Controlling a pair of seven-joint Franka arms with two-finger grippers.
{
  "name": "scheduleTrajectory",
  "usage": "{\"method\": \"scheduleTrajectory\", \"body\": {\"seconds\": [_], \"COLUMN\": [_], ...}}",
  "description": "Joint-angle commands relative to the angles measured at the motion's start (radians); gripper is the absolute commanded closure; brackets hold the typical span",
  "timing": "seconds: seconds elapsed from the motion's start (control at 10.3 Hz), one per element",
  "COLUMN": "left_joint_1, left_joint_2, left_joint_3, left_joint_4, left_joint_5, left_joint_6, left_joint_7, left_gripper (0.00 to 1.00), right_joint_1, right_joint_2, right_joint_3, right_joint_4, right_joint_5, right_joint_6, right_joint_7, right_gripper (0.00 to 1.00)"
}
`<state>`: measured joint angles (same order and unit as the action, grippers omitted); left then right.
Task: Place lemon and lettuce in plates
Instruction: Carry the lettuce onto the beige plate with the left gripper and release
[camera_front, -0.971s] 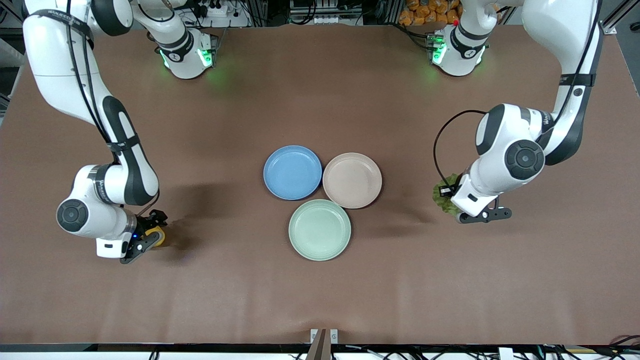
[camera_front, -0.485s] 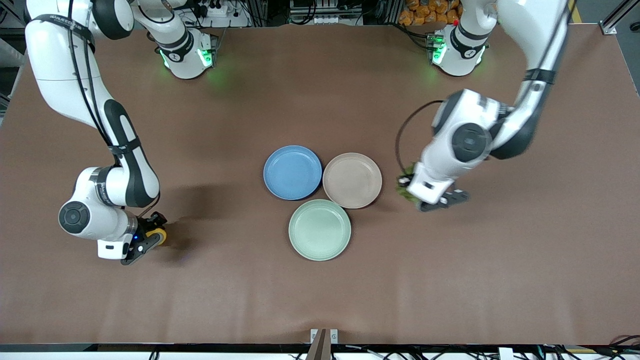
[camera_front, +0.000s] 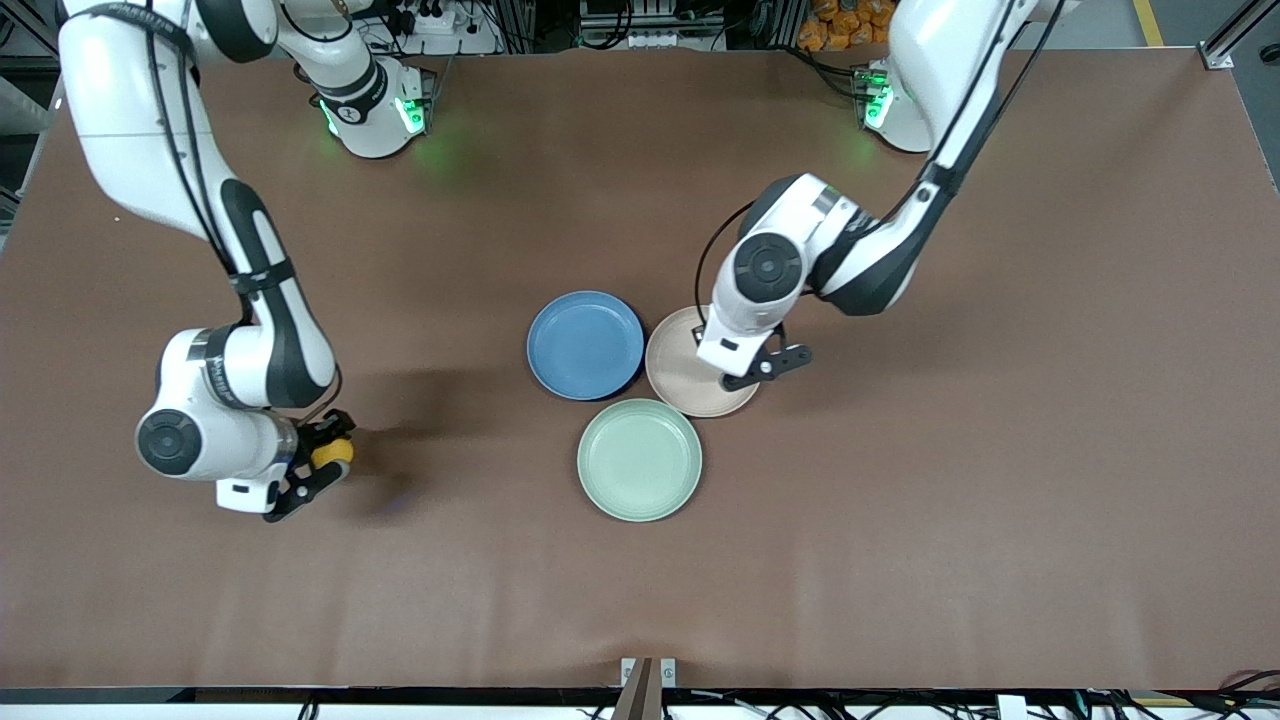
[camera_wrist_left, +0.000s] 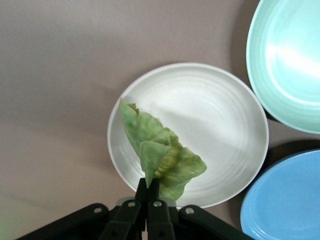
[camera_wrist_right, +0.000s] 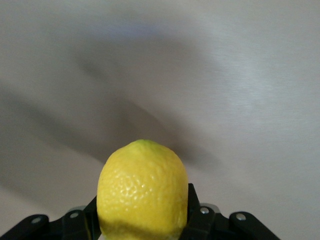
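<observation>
My left gripper (camera_front: 742, 370) hangs over the beige-pink plate (camera_front: 685, 385), shut on the lettuce; my wrist hides the leaf in the front view. In the left wrist view the shut gripper (camera_wrist_left: 148, 189) pinches the green wrinkly lettuce (camera_wrist_left: 160, 155), which dangles over that plate (camera_wrist_left: 215, 115). My right gripper (camera_front: 320, 460) is shut on the yellow lemon (camera_front: 331, 452), held just over the table toward the right arm's end. In the right wrist view the gripper (camera_wrist_right: 142, 212) clamps the lemon (camera_wrist_right: 142, 192) from both sides. The blue plate (camera_front: 585, 345) holds nothing.
A mint green plate (camera_front: 640, 460) sits nearer the front camera, touching the blue and beige-pink plates. It also shows in the left wrist view (camera_wrist_left: 290, 60), beside the blue plate (camera_wrist_left: 285, 200). Brown table surface surrounds the plates.
My left arm swung the lettuce from the left arm's end of the table to over the beige-pink plate. My right gripper shifted slightly toward the plates with the lemon.
</observation>
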<state>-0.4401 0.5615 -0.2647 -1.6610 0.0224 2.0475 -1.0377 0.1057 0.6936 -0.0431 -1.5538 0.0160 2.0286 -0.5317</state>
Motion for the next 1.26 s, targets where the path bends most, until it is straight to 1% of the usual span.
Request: {"method": "scheduleTrajectory", "body": {"seconds": [0.0,0.1,0.19,0.29,0.39,0.58,0.78,0.97,1.07,1.17], "left_joint_1": [-0.02,-0.025,-0.025,-0.022,-0.013,0.03,0.11,0.179,0.226,0.254], "left_joint_2": [0.079,0.092,0.092,0.084,0.075,0.02,-0.07,-0.156,-0.205,-0.256], "left_joint_3": [0.012,0.013,0.013,0.013,0.013,0.024,0.022,0.022,0.018,0.021], "left_joint_4": [0.061,0.063,0.063,0.063,0.064,0.085,0.084,0.084,0.083,0.082], "left_joint_5": [0.03,0.03,0.065,0.098,0.105,0.109,0.111,0.109,0.109,0.109], "left_joint_6": [0.028,0.036,0.036,0.034,0.034,0.031,-0.001,-0.099,-0.146,-0.195], "left_joint_7": [-0.06,-0.062,-0.065,-0.067,-0.062,-0.033,0.11,0.28,0.4,0.479], "left_gripper": [1.0,0.68,0.01,0.0,0.0,0.0,0.0,0.0,0.0,0.0], "right_joint_1": [0.066,0.096,0.126,0.155,0.175,0.242,0.32,0.394,0.438,0.49], "right_joint_2": [-0.054,-0.063,-0.071,-0.081,-0.094,-0.108,-0.108,-0.103,-0.097,-0.092], "right_joint_3": [0.002,0.003,0.005,0.009,0.029,0.034,0.04,0.04,0.04,0.038], "right_joint_4": [-0.018,-0.02,-0.02,-0.026,-0.043,-0.068,-0.068,-0.068,-0.068,-0.068], "right_joint_5": [0.001,0.002,0.004,0.005,0.022,0.096,0.14,0.209,0.234,0.252], "right_joint_6": [-0.079,-0.099,-0.116,-0.128,-0.134,-0.143,-0.151,-0.149,-0.143,-0.119], "right_joint_7": [0.152,0.22,0.284,0.344,0.404,0.53,0.697,0.83,0.907,0.99], "right_gripper": [1.0,1.0,1.0,1.0,1.0,1.0,1.0,1.0,1.0,1.0]}}
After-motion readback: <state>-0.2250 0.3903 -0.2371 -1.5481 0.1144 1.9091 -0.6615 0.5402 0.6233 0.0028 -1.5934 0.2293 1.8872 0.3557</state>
